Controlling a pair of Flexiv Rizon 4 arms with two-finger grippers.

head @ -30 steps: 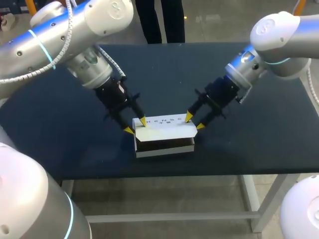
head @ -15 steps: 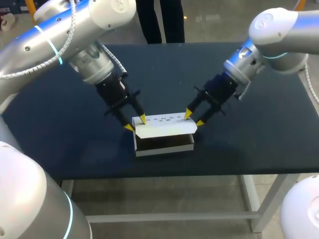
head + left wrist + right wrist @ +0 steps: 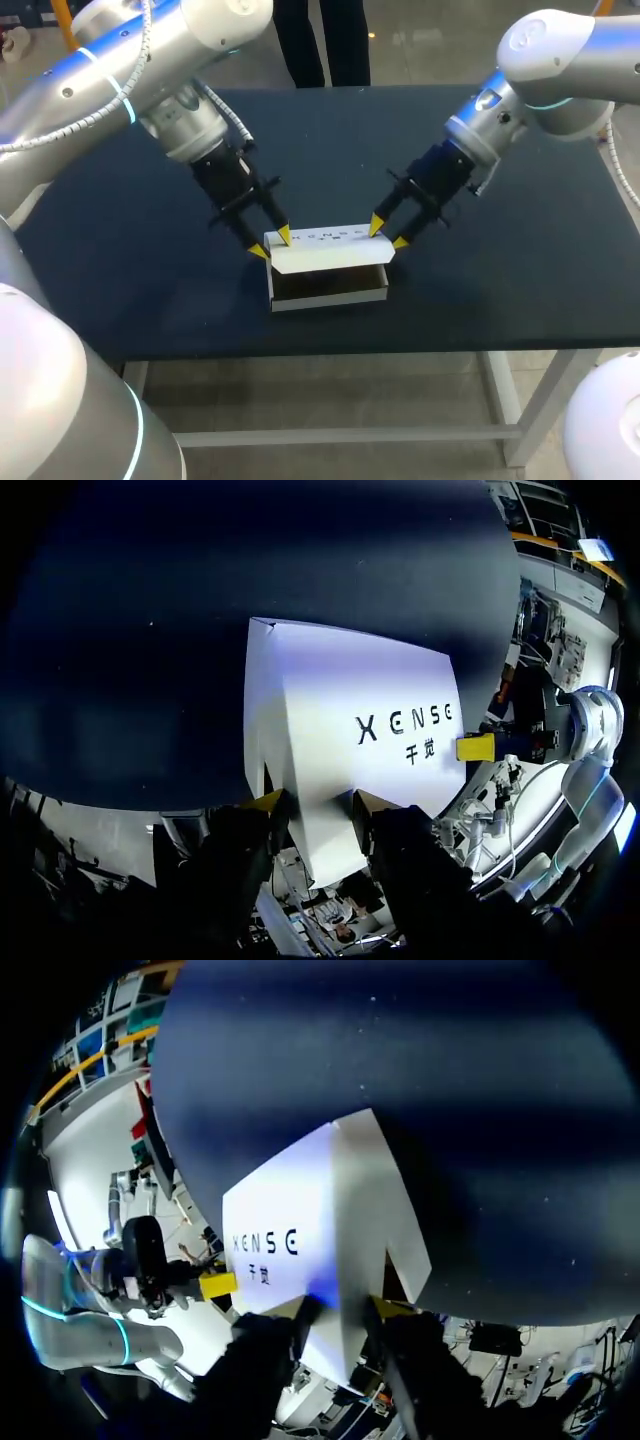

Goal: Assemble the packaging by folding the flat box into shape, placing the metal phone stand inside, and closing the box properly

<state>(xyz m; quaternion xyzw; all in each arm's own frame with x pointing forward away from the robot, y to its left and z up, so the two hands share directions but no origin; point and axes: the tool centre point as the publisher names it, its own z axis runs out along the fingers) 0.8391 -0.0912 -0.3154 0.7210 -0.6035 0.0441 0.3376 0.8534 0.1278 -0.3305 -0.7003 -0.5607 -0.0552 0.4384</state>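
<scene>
The white box [image 3: 330, 290] stands open near the table's front edge, and its inside is dark, so I cannot tell what it holds. Its printed lid [image 3: 330, 250] is raised over the opening, with the front flap bent downward. My left gripper [image 3: 272, 243] holds the lid's left end, one yellow tip on the printed face and one at the flap corner. My right gripper [image 3: 388, 236] holds the right end the same way. In the wrist views the lid [image 3: 350, 730] [image 3: 300, 1230] fills the gap between the fingers of the left gripper [image 3: 318, 805] and the right gripper [image 3: 345, 1308]. No phone stand shows.
The dark table [image 3: 520, 280] lies bare around the box. Its front edge runs just below the box.
The lid has risen a little further over the box, and its flap is bent down more. Both grippers moved slightly with it, and the left fingers drew a little closer together.
</scene>
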